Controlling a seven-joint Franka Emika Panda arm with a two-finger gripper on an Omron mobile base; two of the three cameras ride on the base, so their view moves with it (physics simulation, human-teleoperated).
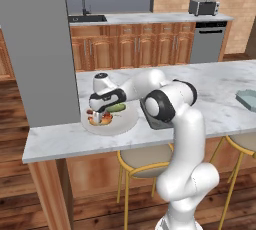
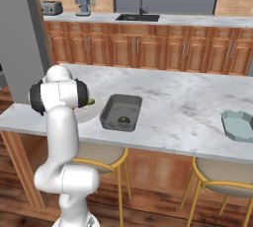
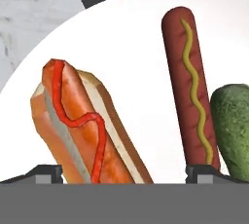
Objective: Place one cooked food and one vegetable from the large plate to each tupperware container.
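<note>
The worktop [image 2: 188,102] is pale veined marble, smooth, with a wood base. On it the plate [image 3: 146,96] looks matt white and smooth. Beside the plate, the grey tupperware [image 2: 121,112] looks matt plastic; the blue one [image 2: 238,125], further off, is translucent.

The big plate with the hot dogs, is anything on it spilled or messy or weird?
Nothing stands out. On the large plate the hot dog in a bun, the bare sausage with mustard and the green vegetable lie side by side, whole and unspilled. The open pincer hovers just above the bun.
</note>
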